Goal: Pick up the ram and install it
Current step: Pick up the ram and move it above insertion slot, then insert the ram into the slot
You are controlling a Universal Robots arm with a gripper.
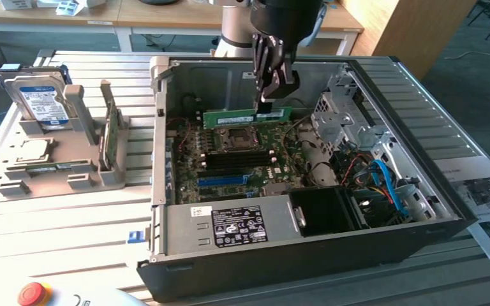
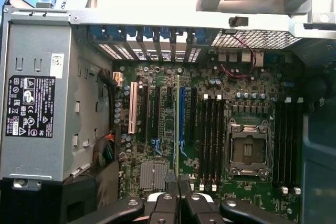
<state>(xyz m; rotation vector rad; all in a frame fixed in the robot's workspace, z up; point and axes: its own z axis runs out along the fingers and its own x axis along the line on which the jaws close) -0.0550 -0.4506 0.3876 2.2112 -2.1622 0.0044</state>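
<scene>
Arm's gripper [image 1: 267, 107] clamped on the ram [image 1: 228, 118], stick held level above the motherboard [image 1: 228, 162], toward the far wall of the open case [image 1: 313, 252]

Print on the power-supply label [image 2: 30, 106] cannot be read.

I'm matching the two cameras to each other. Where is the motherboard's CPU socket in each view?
Exterior view: the CPU socket lies inside the open case, close beside the ram held by the gripper.
Wrist view: the CPU socket lies between two banks of black memory slots.
Shared landmark: the power supply's black label.
</scene>
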